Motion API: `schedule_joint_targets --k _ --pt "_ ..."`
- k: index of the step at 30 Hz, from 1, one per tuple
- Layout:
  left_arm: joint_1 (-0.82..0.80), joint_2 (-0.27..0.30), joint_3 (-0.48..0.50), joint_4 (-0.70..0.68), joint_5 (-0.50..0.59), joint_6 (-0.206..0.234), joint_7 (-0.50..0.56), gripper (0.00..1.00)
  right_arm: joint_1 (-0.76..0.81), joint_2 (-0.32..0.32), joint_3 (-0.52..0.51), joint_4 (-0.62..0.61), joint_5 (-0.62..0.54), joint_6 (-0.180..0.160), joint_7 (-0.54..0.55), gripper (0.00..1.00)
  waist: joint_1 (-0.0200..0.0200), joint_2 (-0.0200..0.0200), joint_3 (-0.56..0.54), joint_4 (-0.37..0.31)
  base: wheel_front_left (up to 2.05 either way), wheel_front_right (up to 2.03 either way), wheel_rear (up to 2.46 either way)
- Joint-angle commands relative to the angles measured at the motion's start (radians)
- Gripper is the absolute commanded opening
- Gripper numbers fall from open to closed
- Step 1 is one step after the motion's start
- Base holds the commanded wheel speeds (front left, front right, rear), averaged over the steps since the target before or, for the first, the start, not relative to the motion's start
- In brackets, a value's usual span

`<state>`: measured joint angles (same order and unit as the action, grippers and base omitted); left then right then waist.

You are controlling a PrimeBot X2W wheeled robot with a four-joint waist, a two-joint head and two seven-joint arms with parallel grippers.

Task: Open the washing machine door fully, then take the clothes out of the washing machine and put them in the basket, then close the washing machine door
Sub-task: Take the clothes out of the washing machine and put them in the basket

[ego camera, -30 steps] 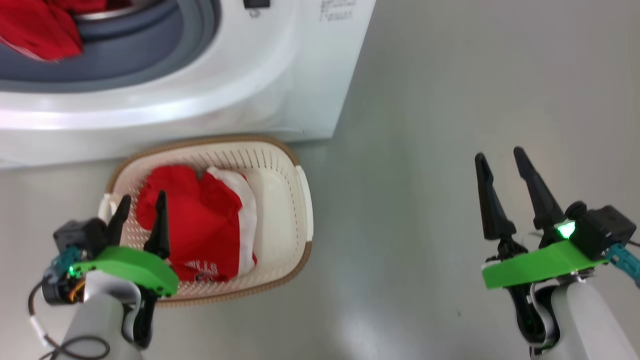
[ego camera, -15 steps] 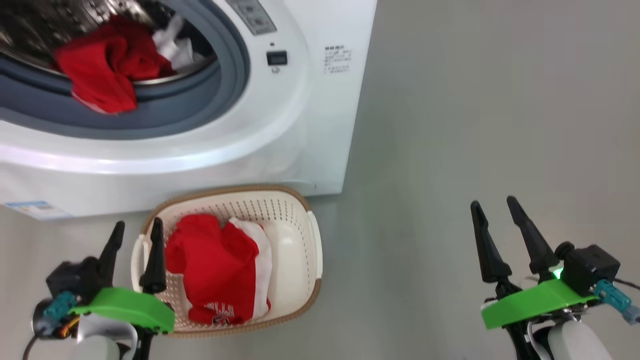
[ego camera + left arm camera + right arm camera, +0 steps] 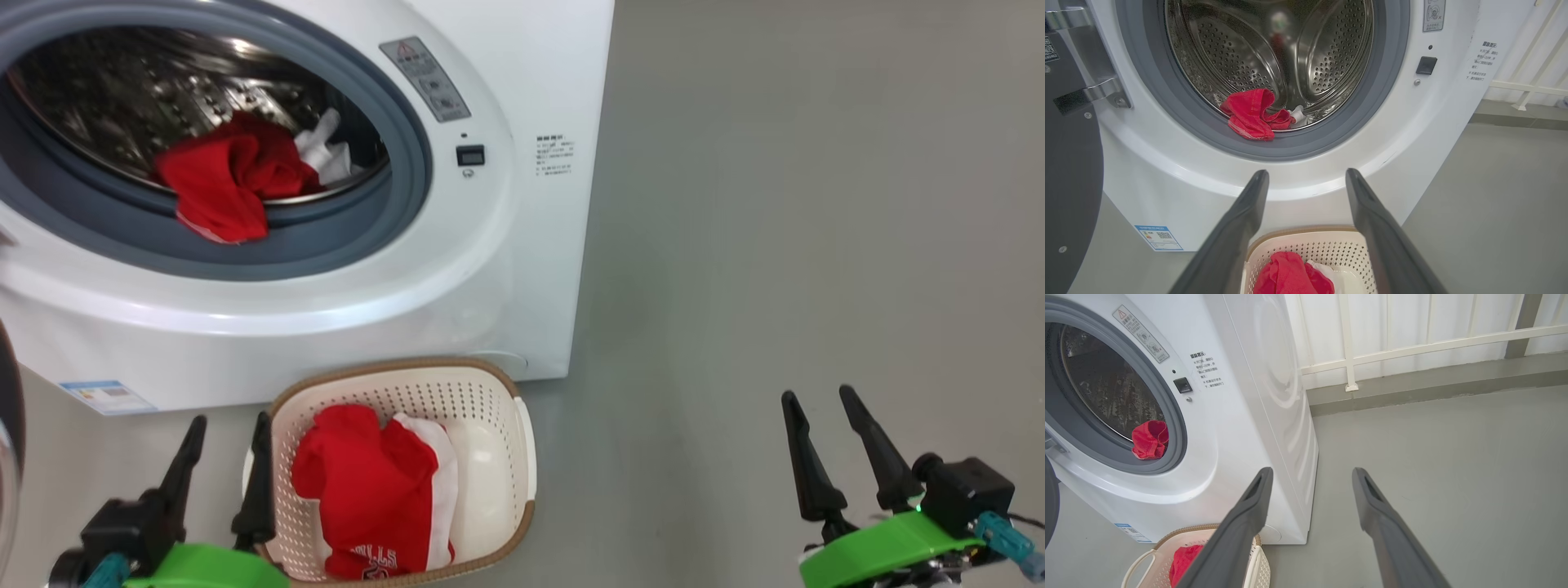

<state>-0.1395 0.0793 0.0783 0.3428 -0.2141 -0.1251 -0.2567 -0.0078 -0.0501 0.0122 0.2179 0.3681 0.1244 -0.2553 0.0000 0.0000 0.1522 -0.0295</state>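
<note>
The white washing machine (image 3: pixel 498 269) stands with its mouth uncovered. Its black door (image 3: pixel 1069 171) is swung out to the left. Red and white clothes (image 3: pixel 233 175) lie over the drum's front lip, also seen in the left wrist view (image 3: pixel 1253 114) and the right wrist view (image 3: pixel 1149 439). On the floor in front sits the cream basket (image 3: pixel 522 445) holding a red and white garment (image 3: pixel 371 494). My left gripper (image 3: pixel 229 429) hangs open and empty at the basket's left rim. My right gripper (image 3: pixel 819 400) is open and empty over bare floor, far right.
Grey floor (image 3: pixel 775 245) stretches to the right of the machine. A white railing (image 3: pixel 1412 347) and a low kerb run along the back. A blue label (image 3: pixel 106 396) sits low on the machine's front.
The head camera has tilted up, bringing the drum and the clothes in it fully into view. Both grippers sit lower in the picture and stay open.
</note>
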Motion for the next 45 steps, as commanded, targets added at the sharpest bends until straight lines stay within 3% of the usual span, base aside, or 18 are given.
schedule_joint_targets --k 1,14,24,36,45 --pt "0.008 0.014 0.041 -0.032 0.007 -0.006 -0.005 1.0 0.002 -0.004 0.02 -0.024 -0.005 0.006 -0.006 1.0 0.0 0.0 -0.021 0.005 0.0 0.0 0.0" --pt "0.174 -0.014 0.109 -0.149 0.039 -0.006 -0.005 1.0 0.08 -0.017 0.017 -0.026 0.008 0.006 -0.006 1.0 0.0 0.0 -0.086 -0.006 0.0 0.0 0.0" --pt "0.189 -0.024 0.127 -0.177 0.037 -0.006 -0.005 1.0 0.086 -0.019 0.008 -0.032 0.007 0.006 -0.006 1.0 0.0 0.0 -0.074 0.0 0.0 0.0 0.0" --pt "0.129 -0.025 0.109 -0.151 0.03 -0.006 -0.005 1.0 0.058 -0.007 0.008 -0.036 0.006 0.006 -0.006 1.0 0.0 0.0 -0.029 0.008 0.0 0.0 0.0" --pt "-0.094 0.021 0.083 -0.05 0.046 -0.006 -0.005 1.0 -0.012 -0.001 0.016 -0.053 0.006 0.006 -0.006 1.0 0.0 0.0 0.108 -0.004 0.0 0.0 0.0"
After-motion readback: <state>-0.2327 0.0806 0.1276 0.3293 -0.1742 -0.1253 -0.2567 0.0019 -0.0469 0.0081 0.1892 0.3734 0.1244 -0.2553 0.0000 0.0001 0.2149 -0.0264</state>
